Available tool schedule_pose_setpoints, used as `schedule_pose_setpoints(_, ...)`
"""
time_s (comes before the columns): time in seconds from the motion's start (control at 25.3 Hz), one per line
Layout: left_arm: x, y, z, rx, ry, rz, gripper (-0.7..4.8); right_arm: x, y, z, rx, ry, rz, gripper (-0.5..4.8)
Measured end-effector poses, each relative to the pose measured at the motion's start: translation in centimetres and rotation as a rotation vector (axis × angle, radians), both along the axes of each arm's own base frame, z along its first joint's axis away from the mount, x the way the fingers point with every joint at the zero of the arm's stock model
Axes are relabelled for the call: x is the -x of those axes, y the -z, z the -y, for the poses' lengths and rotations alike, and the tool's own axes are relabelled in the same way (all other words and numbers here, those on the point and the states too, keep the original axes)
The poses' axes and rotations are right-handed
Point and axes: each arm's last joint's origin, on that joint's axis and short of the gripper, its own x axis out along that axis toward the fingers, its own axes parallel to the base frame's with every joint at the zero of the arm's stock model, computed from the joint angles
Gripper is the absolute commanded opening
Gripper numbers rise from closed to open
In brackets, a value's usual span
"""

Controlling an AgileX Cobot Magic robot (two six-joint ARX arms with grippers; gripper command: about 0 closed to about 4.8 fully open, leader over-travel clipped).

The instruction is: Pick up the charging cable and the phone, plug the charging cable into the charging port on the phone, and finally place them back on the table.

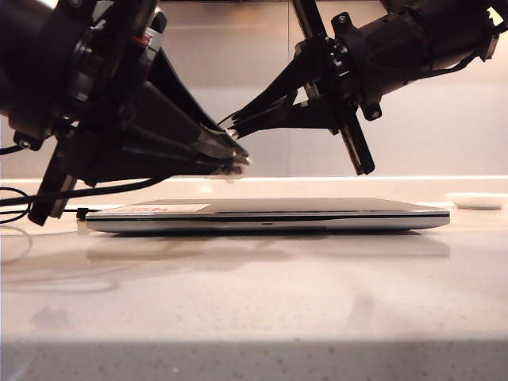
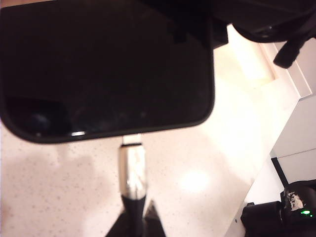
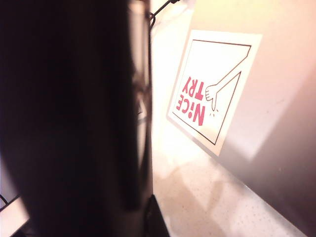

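Left fingers (image 1: 238, 163): clamped on cable (image 2: 132, 170) plug, frame centre.
Right fingers (image 1: 235, 124): clamped on phone (image 2: 106, 69), above laptop (image 1: 266, 214).
Desk (image 1: 254, 302): bears laptop.

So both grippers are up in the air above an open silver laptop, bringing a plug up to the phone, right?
Not quite: the laptop is closed, lying flat on the table, as the exterior view shows. The rest holds: the left gripper and right gripper meet above it, the plug at the phone.

A kitchen; speckled stone countertop (image 1: 262, 309); pale glossy backsplash (image 1: 238, 95) behind it.
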Motion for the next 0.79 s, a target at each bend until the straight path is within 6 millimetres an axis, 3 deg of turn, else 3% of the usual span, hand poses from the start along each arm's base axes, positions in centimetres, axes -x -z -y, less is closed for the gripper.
schedule_pose_setpoints(0.28,0.08,0.20,-0.03,-0.013,0.011,-0.014,-0.06,0.28,0.55,0.20,0.038,0.003,-0.065,-0.07)
schedule_pose_setpoints(0.79,0.05,0.18,-0.04,-0.007,0.007,-0.009,-0.06,0.63,0.27,-0.77,0.032,0.001,-0.024,-0.07)
